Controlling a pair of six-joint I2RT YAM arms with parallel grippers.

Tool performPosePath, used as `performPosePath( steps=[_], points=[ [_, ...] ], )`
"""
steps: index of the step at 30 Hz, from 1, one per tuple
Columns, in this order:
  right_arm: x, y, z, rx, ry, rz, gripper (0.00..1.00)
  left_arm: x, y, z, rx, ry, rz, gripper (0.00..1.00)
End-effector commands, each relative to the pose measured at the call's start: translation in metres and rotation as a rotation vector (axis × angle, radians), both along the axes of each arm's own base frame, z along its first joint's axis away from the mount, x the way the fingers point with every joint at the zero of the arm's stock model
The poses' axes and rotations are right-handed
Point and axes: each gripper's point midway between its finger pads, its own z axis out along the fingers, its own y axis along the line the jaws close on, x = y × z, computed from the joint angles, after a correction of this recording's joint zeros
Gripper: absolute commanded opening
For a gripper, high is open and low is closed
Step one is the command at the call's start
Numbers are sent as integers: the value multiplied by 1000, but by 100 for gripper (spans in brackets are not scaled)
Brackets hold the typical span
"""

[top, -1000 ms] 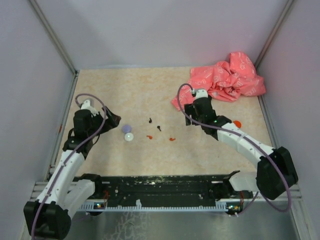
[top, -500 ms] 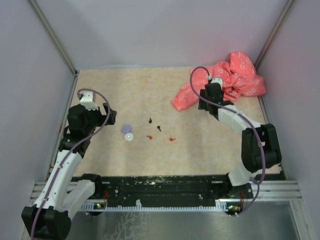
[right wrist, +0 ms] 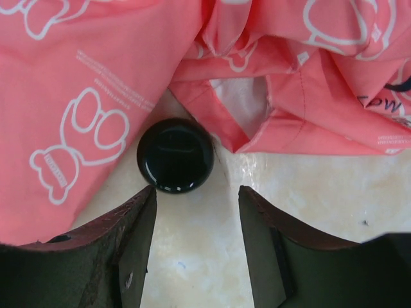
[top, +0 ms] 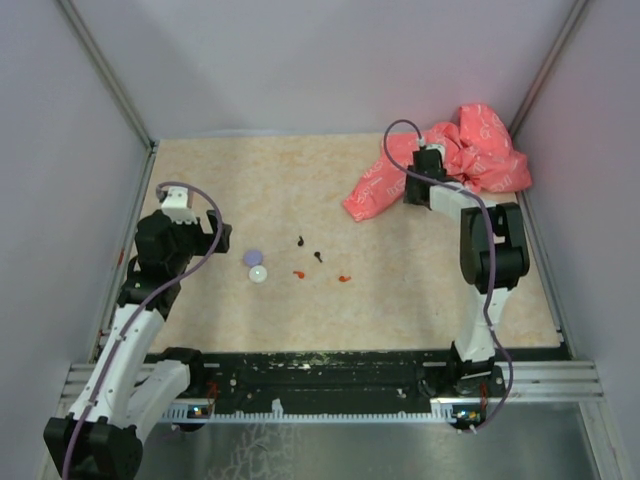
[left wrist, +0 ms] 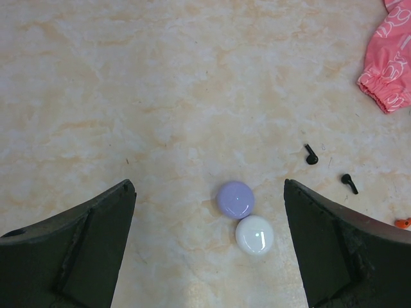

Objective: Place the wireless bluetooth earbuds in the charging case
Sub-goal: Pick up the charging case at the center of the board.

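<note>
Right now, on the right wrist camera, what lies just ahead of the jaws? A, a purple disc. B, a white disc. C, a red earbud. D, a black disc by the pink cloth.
D: a glossy black disc sits just beyond the jaws, tucked against the edge of the pink cloth; no other small thing shows in that view.

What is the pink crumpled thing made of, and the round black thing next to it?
The pink thing looks like thin matte cloth: it folds and wrinkles, with white printed bears. The round black thing looks like hard glossy plastic, probably: smooth, with light reflections.
</note>
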Motion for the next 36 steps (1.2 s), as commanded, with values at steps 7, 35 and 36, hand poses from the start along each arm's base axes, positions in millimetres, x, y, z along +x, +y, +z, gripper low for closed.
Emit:
performPosePath(
  steps=[7,35,36],
  points=[
    [35,10,5,55,-27,84,57,5,2,-2,20,-2,1,100],
    [40,10,-15,43,40,82,48,4,-16,-4,-11,0,-98,100],
    [37,11,-13,49,38,87,45,4,-19,-3,-17,-3,-114,100]
  ],
)
